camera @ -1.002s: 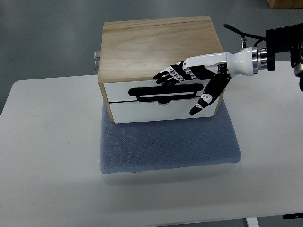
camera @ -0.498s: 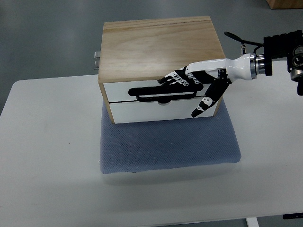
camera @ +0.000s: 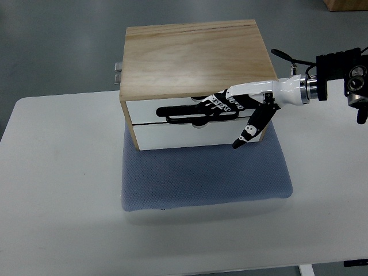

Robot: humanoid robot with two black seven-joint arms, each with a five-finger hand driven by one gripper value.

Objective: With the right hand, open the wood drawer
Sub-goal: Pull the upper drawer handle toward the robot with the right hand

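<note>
Top view, read left to right, placed relative to the one wood drawer box [camera: 195,60]. Left of the box: bare white bench [camera: 57,190], one in count, running under and past everything. At the middle of the box's left side: two small metal fittings [camera: 117,71], stacked one above the other. Under the box and reaching toward the camera: one blue-grey mesh mat [camera: 204,175], lying flat on the bench. On the mat's far half: the box itself, plain wood top, two white drawer fronts facing the camera, upper drawer [camera: 184,110] and lower drawer [camera: 192,135] stacked with a thin seam between, neither pulled clearly proud of the other. Across the upper front: one long black handle [camera: 198,114], with a dark notch just beneath its middle. At the handle's right half: one right hand [camera: 241,106], black and white, entering from the right of the box. Fingers [camera: 215,102] extended and laid close together along the handle, tips near its middle; whether hooked behind the bar or only resting on it cannot be told. Thumb [camera: 250,129] splayed downward, apart from the rest, pointing at the lower drawer's right end. Right of the box: white forearm, silver wrist ring and black arm housing [camera: 339,77] with loose cables.
</note>
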